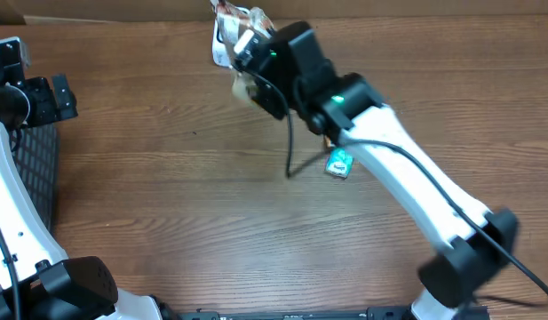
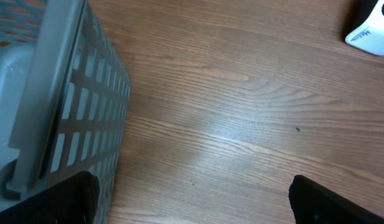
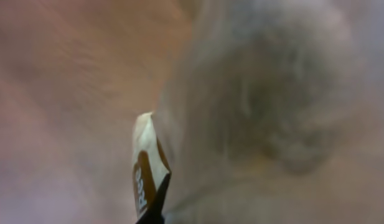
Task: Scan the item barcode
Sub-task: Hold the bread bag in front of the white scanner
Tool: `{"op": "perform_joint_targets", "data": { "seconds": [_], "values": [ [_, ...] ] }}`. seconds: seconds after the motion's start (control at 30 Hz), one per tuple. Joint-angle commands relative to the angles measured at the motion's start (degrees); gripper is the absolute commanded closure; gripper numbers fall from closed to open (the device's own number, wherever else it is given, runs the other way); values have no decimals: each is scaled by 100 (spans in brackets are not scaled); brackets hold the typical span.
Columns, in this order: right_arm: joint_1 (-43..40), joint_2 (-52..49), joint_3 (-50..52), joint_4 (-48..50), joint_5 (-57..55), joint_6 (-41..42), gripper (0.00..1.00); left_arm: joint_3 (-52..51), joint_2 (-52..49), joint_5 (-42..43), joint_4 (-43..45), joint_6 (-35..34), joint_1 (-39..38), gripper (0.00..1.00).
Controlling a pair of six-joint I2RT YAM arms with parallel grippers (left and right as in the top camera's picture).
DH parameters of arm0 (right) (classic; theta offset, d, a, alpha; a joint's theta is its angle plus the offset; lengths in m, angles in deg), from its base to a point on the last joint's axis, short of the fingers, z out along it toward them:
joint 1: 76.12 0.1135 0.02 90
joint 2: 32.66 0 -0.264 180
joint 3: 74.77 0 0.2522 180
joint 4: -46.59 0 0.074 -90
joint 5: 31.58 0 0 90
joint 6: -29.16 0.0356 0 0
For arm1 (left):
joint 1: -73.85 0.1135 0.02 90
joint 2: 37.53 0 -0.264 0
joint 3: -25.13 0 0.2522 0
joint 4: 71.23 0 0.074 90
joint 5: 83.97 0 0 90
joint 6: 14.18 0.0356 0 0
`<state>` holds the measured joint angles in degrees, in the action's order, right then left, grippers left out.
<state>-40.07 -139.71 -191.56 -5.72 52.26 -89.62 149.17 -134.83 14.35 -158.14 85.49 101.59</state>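
Packet point(image 1: 231, 36), white and brown, is clamped in the closed right gripper point(image 1: 247, 49) near the far edge of the tabletop point(image 1: 167, 196), at centre. The right wrist view is blurred; only one packet edge can be made out. Left gripper point(image 2: 192, 208) stands fully open and empty, beside the basket point(image 2: 61, 118) at the left. A blue item point(image 1: 338, 164) lies on the tabletop beneath the right arm.
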Motion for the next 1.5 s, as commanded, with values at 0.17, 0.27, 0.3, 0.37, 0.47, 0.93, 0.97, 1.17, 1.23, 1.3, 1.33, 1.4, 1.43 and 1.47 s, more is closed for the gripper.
{"op": "perform_joint_targets", "data": {
  "seconds": [0.17,0.27,0.3,0.37,0.47,0.93,0.97,1.17,1.23,1.3,1.33,1.4,1.43,1.47],
  "values": [
    [-7,-1191,-120,2396,-2496,-2315,96,48,7,9,9,151,-2,0],
    [-109,-1668,-120,3165,-2664,-2833,96,50,7,9,9,151,-2,0],
    [-131,-1744,-120,3259,-2662,-2833,96,48,7,9,9,151,-2,0],
    [-203,-1978,-120,3556,-2662,-2839,96,48,7,9,9,151,-2,0],
    [-365,-2402,-120,4127,-2730,-3069,96,50,7,9,7,151,-2,0],
    [-505,-3528,-127,5982,-2761,-5368,96,48,7,9,9,151,-2,0],
    [-505,-3528,-127,5995,-2758,-5567,96,48,7,9,9,149,-2,0],
    [-501,-3528,-127,5995,-2883,-6432,96,50,7,9,9,151,-2,0],
    [-501,-3528,-127,5991,-2914,-6430,96,48,7,9,9,151,-2,0],
    [-494,-3528,-127,5991,-2918,-6432,96,48,7,9,9,151,-2,0],
    [-492,-3528,-127,5991,-2916,-6437,96,48,7,9,9,151,-2,0],
    [-483,-3528,-127,5993,-2968,-6481,96,48,7,9,9,151,-2,0],
    [-483,-3528,-127,5995,-2983,-6481,96,48,7,9,9,151,-2,0],
    [-483,-3528,-127,5993,-3025,-6476,96,48,7,9,9,151,-2,0]
  ]
}}
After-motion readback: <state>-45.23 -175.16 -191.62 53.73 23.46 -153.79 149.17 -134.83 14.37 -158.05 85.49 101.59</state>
